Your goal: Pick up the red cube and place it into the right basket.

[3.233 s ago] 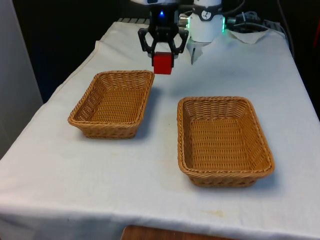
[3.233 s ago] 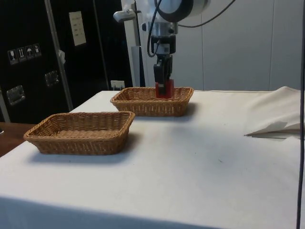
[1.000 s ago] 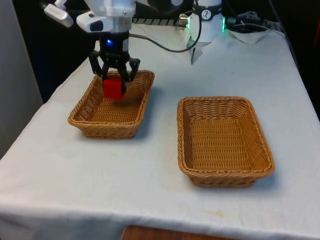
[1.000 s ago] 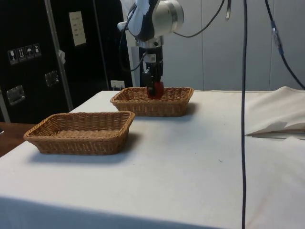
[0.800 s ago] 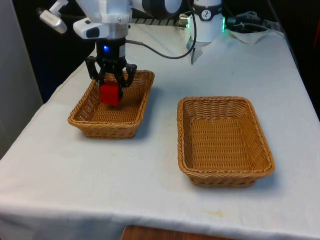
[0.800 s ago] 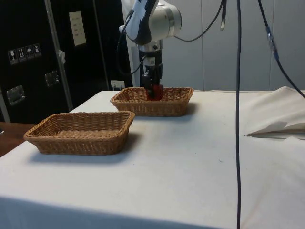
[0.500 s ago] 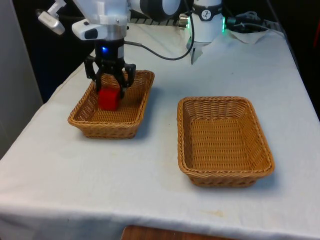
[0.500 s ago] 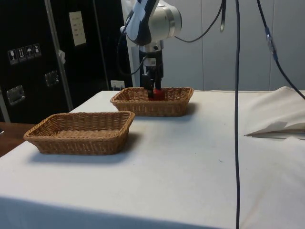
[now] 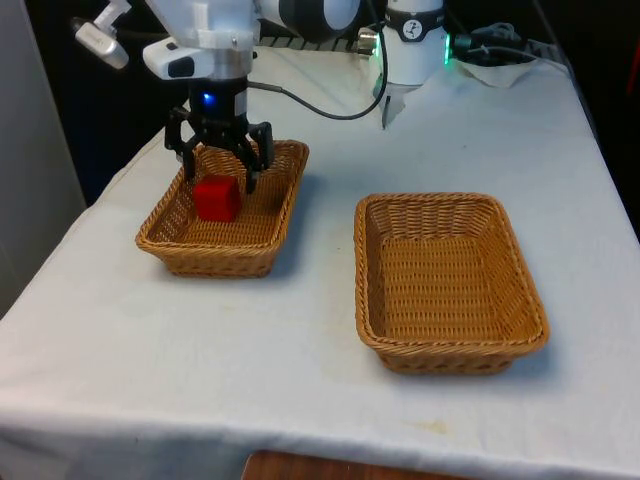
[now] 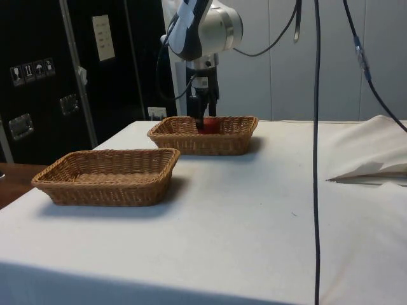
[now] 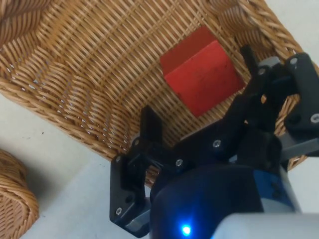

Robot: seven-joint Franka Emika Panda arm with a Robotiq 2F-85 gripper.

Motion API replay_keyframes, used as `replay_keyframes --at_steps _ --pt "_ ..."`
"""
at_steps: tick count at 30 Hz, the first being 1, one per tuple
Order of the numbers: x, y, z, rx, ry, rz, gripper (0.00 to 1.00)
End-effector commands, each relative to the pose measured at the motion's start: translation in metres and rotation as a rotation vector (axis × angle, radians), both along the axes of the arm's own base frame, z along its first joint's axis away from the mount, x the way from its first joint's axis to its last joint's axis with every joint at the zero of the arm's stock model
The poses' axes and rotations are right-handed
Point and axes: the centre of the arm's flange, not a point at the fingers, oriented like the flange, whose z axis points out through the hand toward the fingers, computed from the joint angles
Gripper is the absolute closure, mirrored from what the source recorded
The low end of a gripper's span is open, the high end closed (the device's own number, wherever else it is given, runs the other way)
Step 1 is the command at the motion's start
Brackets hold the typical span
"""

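Note:
The red cube (image 9: 216,199) lies on the floor of the wicker basket (image 9: 205,251) at the front view's left, free of the fingers. My gripper (image 9: 218,173) hangs just above it, open, one finger on either side of the cube. From the wrist, the cube (image 11: 202,74) rests tilted on the weave (image 11: 75,64) between my spread fingertips (image 11: 149,124). From the side, a sliver of the cube (image 10: 210,126) shows over the far basket's rim (image 10: 203,143), under the gripper (image 10: 202,121).
A second wicker basket (image 9: 450,355) with nothing in it stands at the front view's right, nearer the camera; it is the near basket (image 10: 108,181) in the side view. A crumpled white cloth (image 10: 375,159) lies on the table's far side there.
The gripper lowered the cube into the front view's left basket, then opened. The cube dropped out of the fingers onto the basket floor.

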Motion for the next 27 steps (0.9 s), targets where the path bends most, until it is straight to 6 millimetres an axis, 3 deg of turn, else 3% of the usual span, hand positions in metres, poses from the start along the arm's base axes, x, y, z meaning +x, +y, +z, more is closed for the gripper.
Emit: replay_keyframes --at_steps 1,5,6,10,27 --pt "-0.001 -0.002 0.01 0.005 -0.003 -0.001 0.0" --pt "-0.003 -0.001 0.021 0.009 -0.007 -0.001 0.0" --pt "-0.001 -0.002 0.016 0.012 -0.012 -0.002 0.0" --pt "-0.008 0.004 0.037 0.018 -0.013 0.002 0.0" --pt "-0.004 0.055 0.08 0.009 -0.035 0.046 0.0"
